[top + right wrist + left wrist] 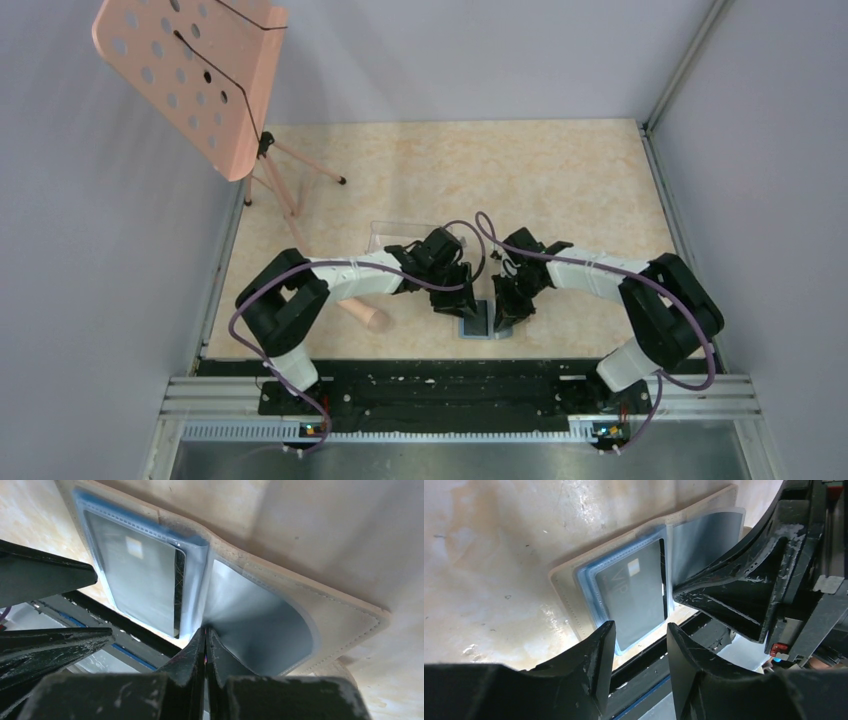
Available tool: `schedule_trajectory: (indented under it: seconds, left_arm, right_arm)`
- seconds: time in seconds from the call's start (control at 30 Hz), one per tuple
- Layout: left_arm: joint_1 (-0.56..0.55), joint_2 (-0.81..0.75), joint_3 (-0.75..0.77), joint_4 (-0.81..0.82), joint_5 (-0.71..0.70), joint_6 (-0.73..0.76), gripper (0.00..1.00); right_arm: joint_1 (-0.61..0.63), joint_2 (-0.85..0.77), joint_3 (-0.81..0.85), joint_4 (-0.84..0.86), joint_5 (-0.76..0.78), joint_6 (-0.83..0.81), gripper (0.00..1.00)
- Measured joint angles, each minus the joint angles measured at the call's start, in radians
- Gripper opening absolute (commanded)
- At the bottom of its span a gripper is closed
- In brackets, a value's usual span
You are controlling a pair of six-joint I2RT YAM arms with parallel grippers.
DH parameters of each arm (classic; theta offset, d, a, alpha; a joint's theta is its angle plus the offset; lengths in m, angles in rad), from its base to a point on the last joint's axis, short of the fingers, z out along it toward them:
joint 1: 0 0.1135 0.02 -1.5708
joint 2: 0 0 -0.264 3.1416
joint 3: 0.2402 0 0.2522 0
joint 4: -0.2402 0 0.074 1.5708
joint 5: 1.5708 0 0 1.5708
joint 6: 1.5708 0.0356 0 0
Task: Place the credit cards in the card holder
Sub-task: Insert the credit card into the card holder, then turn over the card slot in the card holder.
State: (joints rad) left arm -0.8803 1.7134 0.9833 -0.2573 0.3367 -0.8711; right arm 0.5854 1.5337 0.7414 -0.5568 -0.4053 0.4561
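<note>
The card holder (478,322) lies open at the table's near edge, its tan rim (564,587) framing blue-grey clear sleeves. A dark grey credit card (634,595) sits inside the left sleeve; it also shows in the right wrist view (135,580). My left gripper (639,625) is open and empty, hovering over the back left part of that card. My right gripper (205,630) is shut on the inner edge of the right sleeve (260,625), which bows upward. The right fingers (724,580) show in the left wrist view, next to the card. No other card is visible.
A clear plastic box (400,235) lies just behind the grippers. A pink perforated stand (200,80) on thin legs is at the back left. A pale wooden peg (362,315) lies under the left arm. The black rail (450,380) runs along the near edge.
</note>
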Motion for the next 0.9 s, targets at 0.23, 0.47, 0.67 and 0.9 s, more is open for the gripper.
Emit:
schedule_trajectory:
  seconds: [0.23, 0.47, 0.67, 0.9]
  left_arm:
    - [0.001, 0.019, 0.0, 0.021, 0.015, -0.003, 0.47]
    - [0.001, 0.038, 0.016, -0.02, -0.011, 0.0, 0.49]
    - [0.001, 0.048, 0.032, -0.075, -0.047, 0.003, 0.47]
    - [-0.005, 0.064, 0.051, -0.088, -0.047, 0.014, 0.39]
  right_arm:
    - [0.0, 0.004, -0.002, 0.008, -0.011, -0.001, 0.0]
    - [0.0, 0.005, -0.002, 0.01, -0.013, -0.002, 0.0]
    - [0.0, 0.006, -0.002, 0.011, -0.015, -0.003, 0.0]
    - [0.0, 0.01, -0.002, 0.016, -0.024, -0.01, 0.0]
